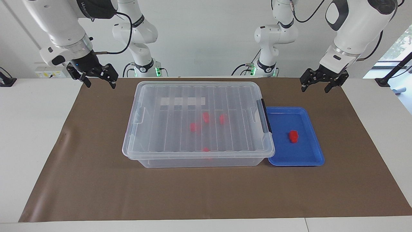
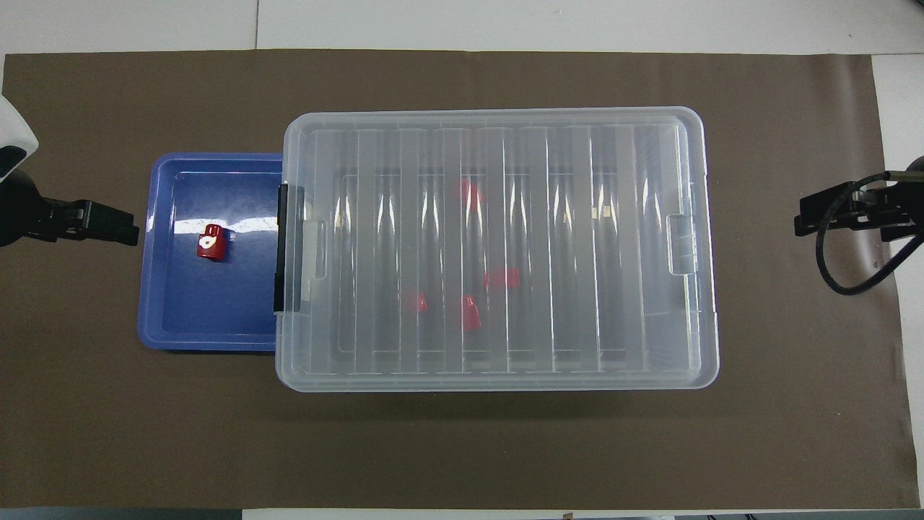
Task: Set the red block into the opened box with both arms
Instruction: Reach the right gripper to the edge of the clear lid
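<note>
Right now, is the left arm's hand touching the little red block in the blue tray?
Apart. In the facing view the left gripper hangs open above the brown mat, while the red block lies alone in the blue tray.

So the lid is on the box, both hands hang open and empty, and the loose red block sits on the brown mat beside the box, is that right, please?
Not quite. The red block lies in the blue tray, not on the brown mat, as the overhead view shows. The rest holds: the lid is on the box, and the left hand and right hand hang open and empty.
</note>
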You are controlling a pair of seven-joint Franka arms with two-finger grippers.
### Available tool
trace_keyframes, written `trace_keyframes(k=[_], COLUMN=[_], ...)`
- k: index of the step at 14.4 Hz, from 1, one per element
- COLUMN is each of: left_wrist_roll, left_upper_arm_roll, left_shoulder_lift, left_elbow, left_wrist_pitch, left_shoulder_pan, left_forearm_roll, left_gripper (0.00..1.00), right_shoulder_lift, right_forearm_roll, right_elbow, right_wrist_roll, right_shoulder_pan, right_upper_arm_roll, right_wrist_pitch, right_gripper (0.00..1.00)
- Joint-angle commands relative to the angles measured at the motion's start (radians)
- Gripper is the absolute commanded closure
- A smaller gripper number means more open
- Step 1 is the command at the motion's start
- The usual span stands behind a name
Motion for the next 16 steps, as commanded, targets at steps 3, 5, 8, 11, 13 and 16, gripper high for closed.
trace_keyframes(k=[3, 5, 8, 11, 13, 16], left_wrist_roll=[-0.004, -0.004, -0.004, -0.004, -0.004, -0.004], left_upper_arm_roll=[-0.005, -0.005, -0.005, -0.005, -0.005, -0.005], left_shoulder_lift=[-0.009, -0.009, -0.009, -0.009, -0.009, -0.009], left_elbow=[0.003, 0.003, 0.003, 0.003, 0.003, 0.003], left_wrist_pitch=[-0.018, -0.017, -0.018, -0.018, -0.018, -0.018], left_shoulder_pan=[0.008, 0.01, 0.008, 0.008, 0.008, 0.008], left_forearm_roll=[0.018, 0.018, 0.018, 0.018, 0.018, 0.018], left_gripper=[0.0, 0.0, 0.0, 0.0, 0.0, 0.0], right_shoulder_lift=[-0.004, -0.029, -0.075, -0.034, 0.011, 0.029], right_forearm_roll=[-0.01, 0.003, 0.043, 0.045, 0.045, 0.045], right_elbow=[-0.012, -0.076, -0.235, -0.314, -0.314, -0.346], right_wrist_roll=[-0.017, -0.012, 0.003, 0.076, 0.101, 0.086], right_shoulder_pan=[-0.005, -0.002, 0.022, 0.087, 0.102, 0.098], right_upper_arm_roll=[0.008, 0.01, 0.011, 0.011, 0.011, 0.011], right_wrist_pitch=[0.025, 0.111, 0.298, 0.441, 0.481, 0.519], right_gripper=[0.0, 0.0, 0.0, 0.0, 0.0, 0.0])
